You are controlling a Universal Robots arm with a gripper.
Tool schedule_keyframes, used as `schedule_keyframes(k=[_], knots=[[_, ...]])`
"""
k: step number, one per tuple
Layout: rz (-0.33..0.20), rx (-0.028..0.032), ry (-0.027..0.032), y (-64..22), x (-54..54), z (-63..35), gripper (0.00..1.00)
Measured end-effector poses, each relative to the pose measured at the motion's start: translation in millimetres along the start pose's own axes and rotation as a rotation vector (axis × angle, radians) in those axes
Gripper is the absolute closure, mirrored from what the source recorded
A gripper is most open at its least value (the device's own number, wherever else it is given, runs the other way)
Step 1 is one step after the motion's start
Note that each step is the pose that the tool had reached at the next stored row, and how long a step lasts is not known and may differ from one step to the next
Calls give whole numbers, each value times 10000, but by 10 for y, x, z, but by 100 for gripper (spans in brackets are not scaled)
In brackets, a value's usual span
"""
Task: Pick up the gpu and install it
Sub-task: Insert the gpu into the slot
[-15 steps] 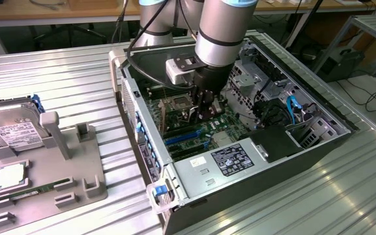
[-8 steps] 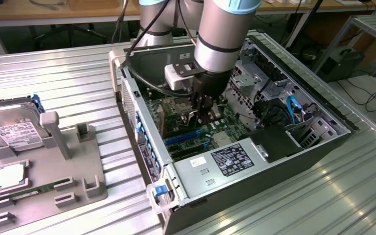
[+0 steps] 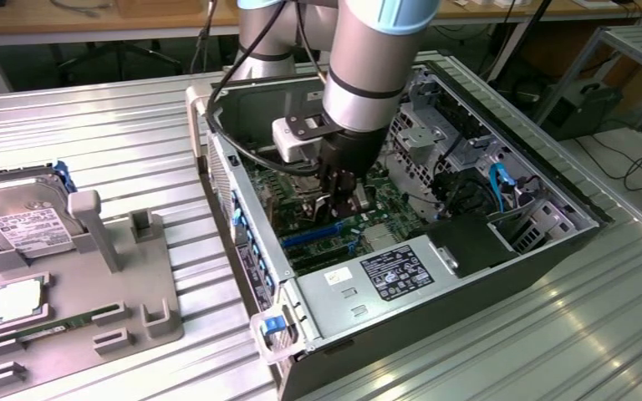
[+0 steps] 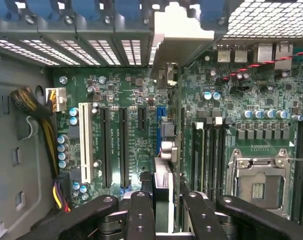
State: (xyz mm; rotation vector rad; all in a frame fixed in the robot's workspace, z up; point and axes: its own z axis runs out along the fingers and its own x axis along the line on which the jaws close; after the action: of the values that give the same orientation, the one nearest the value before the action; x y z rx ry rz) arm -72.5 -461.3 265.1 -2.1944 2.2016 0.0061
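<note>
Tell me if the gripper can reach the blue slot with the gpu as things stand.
Likely yes: the gripper holds the gpu edge-on, in line with the blue slot, and nothing lies between them.

gpu: thin flat dark rectangular expansion card (image 4: pixel 163 165) with a pale metal bracket strip (image 4: pixel 177 37) at one end
pose: upright on its long edge, seen edge-on in the wrist view
bracket: at the perforated rear slot wall of the case
place: inside the open computer case, standing over the green board, by the blue slot
in the exterior view: a dark upright sliver (image 3: pixel 344 200) above the board
</note>
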Motion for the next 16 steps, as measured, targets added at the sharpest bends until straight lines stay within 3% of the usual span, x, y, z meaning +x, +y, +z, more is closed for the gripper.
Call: schedule_keyframes(k=[4,5,6,10,16], knots=[[2,1,-9,34,6,5,73],[1,-7,-69,50,8,6,73],[4,-17,-76,50,8,12,73],[6,-102,-77,51,10,33,73],[6,-113,-76,55,18,67,73]])
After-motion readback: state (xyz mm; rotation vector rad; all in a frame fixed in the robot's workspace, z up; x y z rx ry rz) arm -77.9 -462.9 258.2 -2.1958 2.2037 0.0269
